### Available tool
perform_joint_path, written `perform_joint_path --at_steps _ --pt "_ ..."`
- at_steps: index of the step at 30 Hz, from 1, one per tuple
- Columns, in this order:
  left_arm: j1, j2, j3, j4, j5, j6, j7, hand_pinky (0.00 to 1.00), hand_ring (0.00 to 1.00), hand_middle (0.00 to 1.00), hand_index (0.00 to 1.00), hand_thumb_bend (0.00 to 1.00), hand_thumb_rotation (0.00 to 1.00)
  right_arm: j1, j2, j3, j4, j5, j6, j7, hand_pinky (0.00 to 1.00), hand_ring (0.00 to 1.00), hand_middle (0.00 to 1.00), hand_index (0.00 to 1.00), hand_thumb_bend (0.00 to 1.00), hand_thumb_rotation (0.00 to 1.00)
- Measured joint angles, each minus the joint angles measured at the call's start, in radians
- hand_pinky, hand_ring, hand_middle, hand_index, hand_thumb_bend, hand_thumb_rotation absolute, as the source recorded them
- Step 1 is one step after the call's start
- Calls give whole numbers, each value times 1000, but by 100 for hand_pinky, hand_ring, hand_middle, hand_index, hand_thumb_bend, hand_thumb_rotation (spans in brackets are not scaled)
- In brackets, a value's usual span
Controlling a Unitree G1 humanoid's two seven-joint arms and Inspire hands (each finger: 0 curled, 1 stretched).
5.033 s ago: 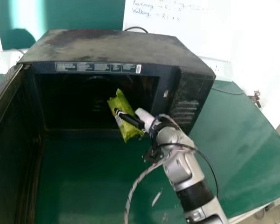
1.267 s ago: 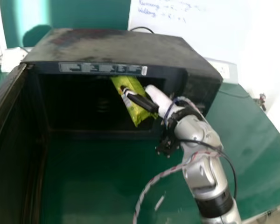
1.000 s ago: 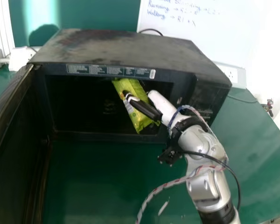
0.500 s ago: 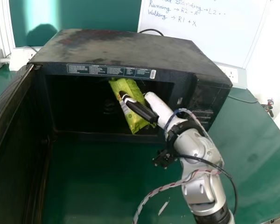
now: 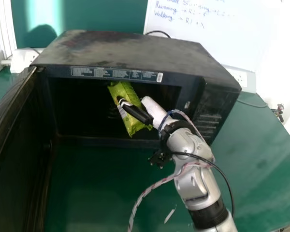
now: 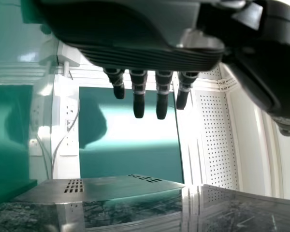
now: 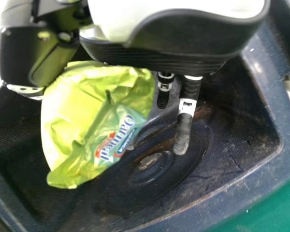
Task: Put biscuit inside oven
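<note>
Packet of biscuits in crinkled, bright green plastic (image 5: 131, 125), held slantwise by your silver-and-white right hand (image 5: 156, 110) at the mouth of a black, box-shaped metal oven (image 5: 121, 48). Its fingers and thumb grip the wrapper. The oven sits on a green desk (image 5: 96, 193), its dark, panel-like door (image 5: 17, 130) swung open on the left. Below the packet is the dark oven floor with its round recess (image 7: 174, 176). Your left hand (image 6: 135, 34), seen from its own wrist, is empty, fingers straight.

You appear to be at the insertion step, with release still to do. Next, ease the packet farther in and down, clear of the opening's edges, then let go over the floor and draw back straight toward the near side.
</note>
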Motion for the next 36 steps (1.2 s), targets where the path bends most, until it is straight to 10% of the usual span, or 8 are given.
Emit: perform_joint_path --at_steps 36 --pt "34 -4 -1 -44 -15 8 9 100 91 93 99 100 100 -236 84 -9 592 22 -281 -124 23 29 38 48 52 13"
